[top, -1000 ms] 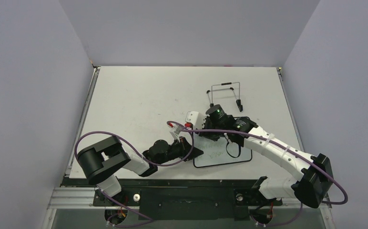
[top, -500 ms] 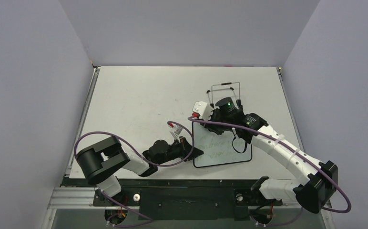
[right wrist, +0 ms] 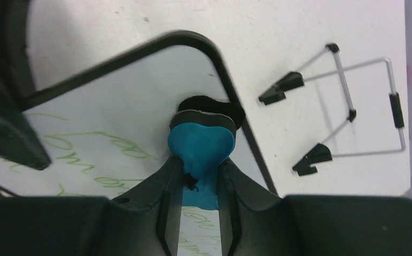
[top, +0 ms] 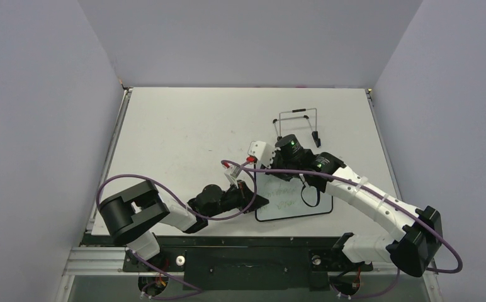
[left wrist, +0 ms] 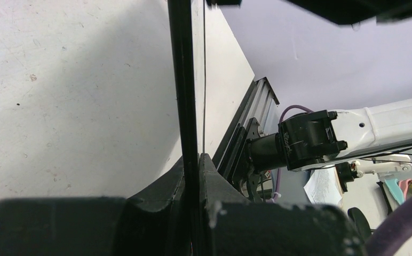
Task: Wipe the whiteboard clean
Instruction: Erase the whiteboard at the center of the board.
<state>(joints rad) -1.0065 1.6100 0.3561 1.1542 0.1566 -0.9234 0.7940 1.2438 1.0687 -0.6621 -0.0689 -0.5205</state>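
- The scuffed white tabletop [top: 184, 126] lies beneath everything, with grey walls on three sides.
- The white-and-black right arm [top: 366, 198] reaches from its near-right base in over the board.
- The black-and-white left arm [top: 184, 214] lies low, stretched rightward to the board's left edge.
- The small rectangular whiteboard with a thin black rounded-corner frame [top: 288, 206] is held tilted up off the table close to the near edge, right of the middle. The left jaws are pressed together on its frame [left wrist: 185, 80], pinching the edge.
- A thin metal wire stand with black tips [top: 297, 123] lies beyond the board and apart from it.
- A small blue eraser with a black felt end [right wrist: 201, 138] is pinched in the right jaws, with its dark end down at the board just inside a rounded corner on the stand's side.
- Faint green handwriting [right wrist: 86, 144] crosses the board's surface beside the eraser.
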